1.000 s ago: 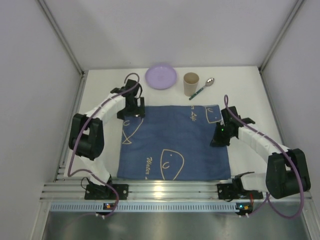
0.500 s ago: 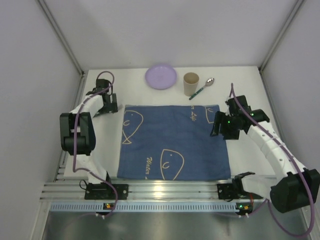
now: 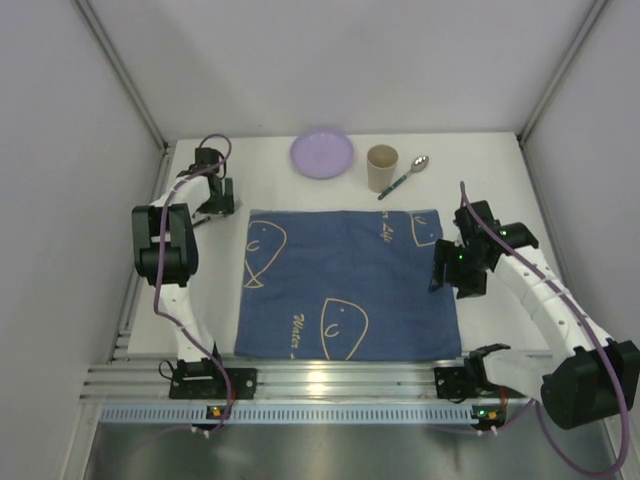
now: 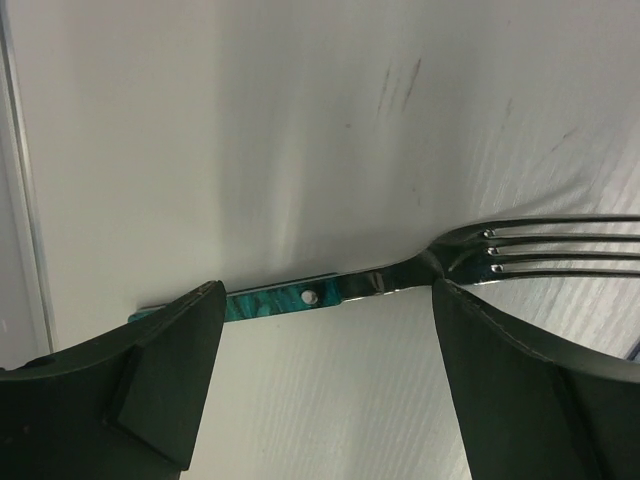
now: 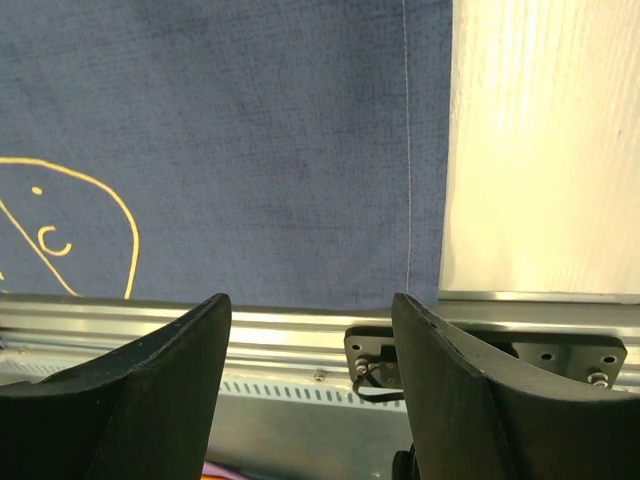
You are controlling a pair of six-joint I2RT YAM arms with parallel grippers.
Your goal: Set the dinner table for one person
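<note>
The left wrist view shows a teal-handled fork (image 4: 400, 280) lying on the white dinner table (image 4: 250, 120), spanning the gap between the spread jaws of the left gripper (image 4: 325, 300). The right wrist view shows the right gripper (image 5: 310, 310) with its 2 jaws spread and empty, and the edge of the blue mat (image 5: 250, 150) between them.

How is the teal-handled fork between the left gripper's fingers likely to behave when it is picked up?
The fork looks like polished metal, so probably stiff but slippery in a grip. It lies flat and thin on the dinner table, so it seems unlikely to roll, yet its edges may be hard to catch. Gripped off-centre, it might tilt.
</note>
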